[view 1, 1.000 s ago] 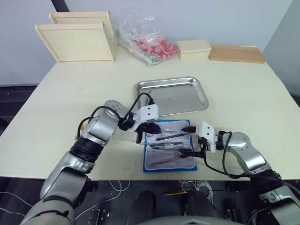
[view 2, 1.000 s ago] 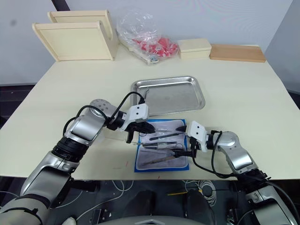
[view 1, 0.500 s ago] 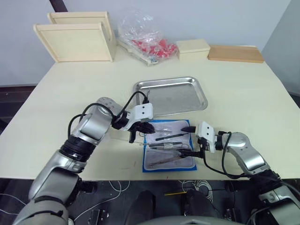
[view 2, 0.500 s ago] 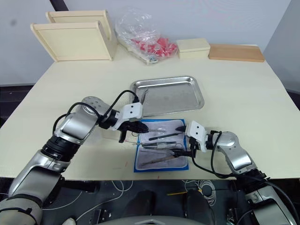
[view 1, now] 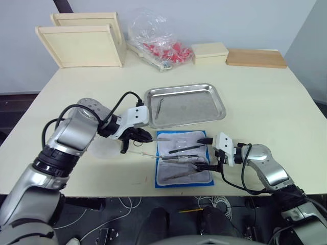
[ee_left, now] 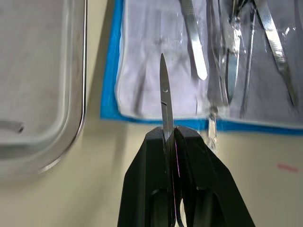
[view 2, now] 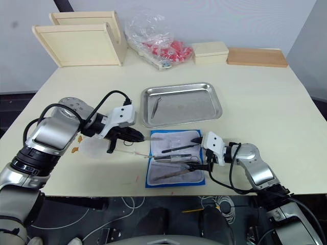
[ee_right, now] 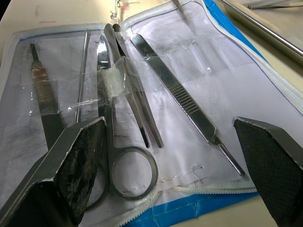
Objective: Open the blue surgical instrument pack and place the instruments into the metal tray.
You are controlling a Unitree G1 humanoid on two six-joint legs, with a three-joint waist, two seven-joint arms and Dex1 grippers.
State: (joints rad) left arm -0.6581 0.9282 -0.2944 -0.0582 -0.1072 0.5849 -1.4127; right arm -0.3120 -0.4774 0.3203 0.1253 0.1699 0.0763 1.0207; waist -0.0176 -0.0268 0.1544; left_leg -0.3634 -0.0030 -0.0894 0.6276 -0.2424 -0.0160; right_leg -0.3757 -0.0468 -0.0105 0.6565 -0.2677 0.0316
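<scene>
One instrument (view 1: 159,106) in metal tray (view 1: 214,113)

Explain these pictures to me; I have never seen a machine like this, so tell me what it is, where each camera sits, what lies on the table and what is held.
This is a humanoid robot with two arms, each ending in a two-fingered tool. Two pictures come from cameras in its head, looking down over a pale table. The other two come from cameras on the wrists, looking along each tool's fingers.

On the table lies the pack, opened flat, with several instruments on its pale lining. Beyond it is the metal tray, with one slim instrument already inside. Farther back stand wooden trays, a plastic bag of red items, a small box and a board.

The left tool is shut on a thin pointed instrument, beside the pack's left edge. The right tool is open at the pack's right edge, holding nothing.
</scene>
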